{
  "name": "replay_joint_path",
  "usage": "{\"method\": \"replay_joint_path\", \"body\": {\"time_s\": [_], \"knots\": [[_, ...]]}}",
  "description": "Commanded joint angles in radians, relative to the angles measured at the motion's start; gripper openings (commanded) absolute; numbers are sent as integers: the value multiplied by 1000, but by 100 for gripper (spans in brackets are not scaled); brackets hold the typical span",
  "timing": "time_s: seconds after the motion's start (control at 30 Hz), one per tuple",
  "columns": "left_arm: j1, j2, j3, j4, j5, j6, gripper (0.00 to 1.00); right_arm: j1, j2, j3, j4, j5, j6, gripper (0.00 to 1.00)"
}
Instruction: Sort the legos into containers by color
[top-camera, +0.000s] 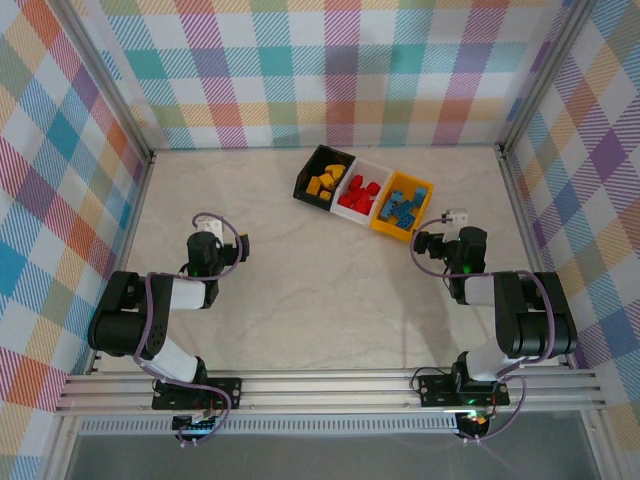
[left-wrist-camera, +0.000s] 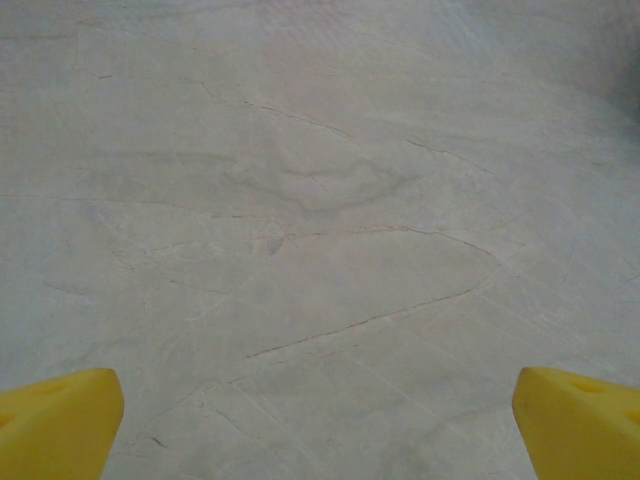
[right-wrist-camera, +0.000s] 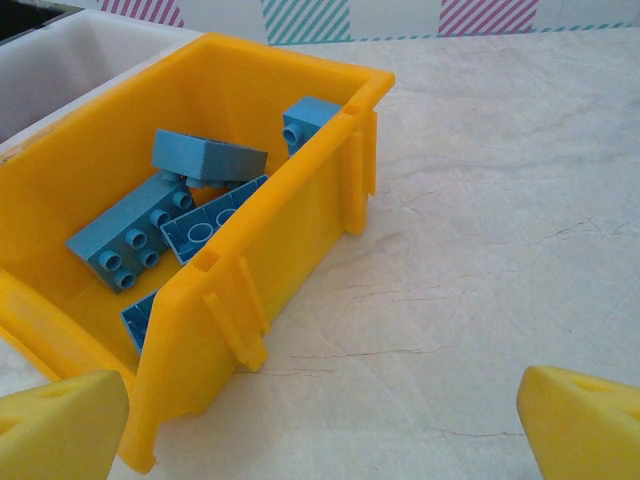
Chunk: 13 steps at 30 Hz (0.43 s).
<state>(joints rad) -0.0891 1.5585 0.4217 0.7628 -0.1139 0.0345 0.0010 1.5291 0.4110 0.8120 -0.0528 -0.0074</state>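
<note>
Yellow fingertips (right-wrist-camera: 60, 425) of your right claw (right-wrist-camera: 320, 430) sit at the near edge of its wrist view. They are spread wide with nothing between them, and the orange bin (right-wrist-camera: 290, 260) stands just ahead and to their left on the tabletop (right-wrist-camera: 500, 200). Your left claw (left-wrist-camera: 320, 425) is just as wide and empty, over bare tabletop well apart from the bins. Seen from above, the three bins stand joined in a row toward the far middle: the black bin (top-camera: 308, 172) holds yellow bricks (top-camera: 325, 182), the white bin (top-camera: 376, 168) holds red bricks (top-camera: 358, 195), and the orange bin holds blue bricks (right-wrist-camera: 130, 245). No loose brick shows on the tabletop, so the sort looks finished. The row's long axis runs slantwise, from the black end at far left to the orange end nearer and to the right. Each bin's own long axis lies across that line, with its open top facing up. Your risk is the right claw. If you drive it forward or leftward with the jaws this wide, a finger could catch the orange bin's ribbed corner and shove or tip the whole joined row, spilling sorted bricks. One blue brick (right-wrist-camera: 310, 118) sits high against the wall near the rim and would likely go over first, so pull back rather than sweep past.
</note>
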Motion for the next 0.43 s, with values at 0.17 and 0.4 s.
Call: {"method": "replay_joint_path", "body": {"time_s": [0.17,0.4], "knots": [[13,5,0,41,0,-6,100,-3,9,12,-3,-2,15,100],[14,5,0,40,-1,-6,100,-4,3,4,7,-1,14,100]]}}
